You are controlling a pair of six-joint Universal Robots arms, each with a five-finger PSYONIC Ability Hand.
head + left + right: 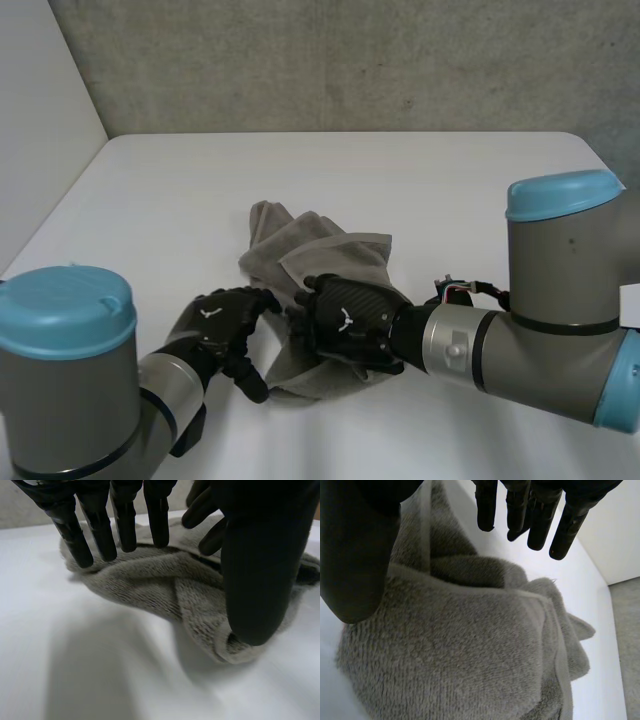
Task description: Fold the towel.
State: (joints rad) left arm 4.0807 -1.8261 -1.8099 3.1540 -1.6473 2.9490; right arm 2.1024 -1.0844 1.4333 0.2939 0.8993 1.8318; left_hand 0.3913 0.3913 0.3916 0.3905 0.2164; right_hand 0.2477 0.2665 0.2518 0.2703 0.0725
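Head view shows two black hands low over a crumpled grey towel (320, 245) on the white table (450, 190). The left hand (225, 325) is at its left edge, fingers (102, 535) straight, thumb (255, 580) beside the cloth. The right hand (350, 318) covers the middle, fingers (540, 515) loose, holding nothing.

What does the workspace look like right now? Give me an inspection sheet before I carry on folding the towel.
Surface: white table, no stains or spills seen.
Job's things: grey towel, bunched in a crumpled heap near the table's middle, not yet folded.
Clutter: nothing seen.
Robot hands: left robot hand open, fingertips at the towel's left edge, thumb beside a fold; right robot hand open, palm down over the towel's near part.
Cables: nothing seen on the table.
Surroundings: grey concrete wall behind the table; white panel at its left side.
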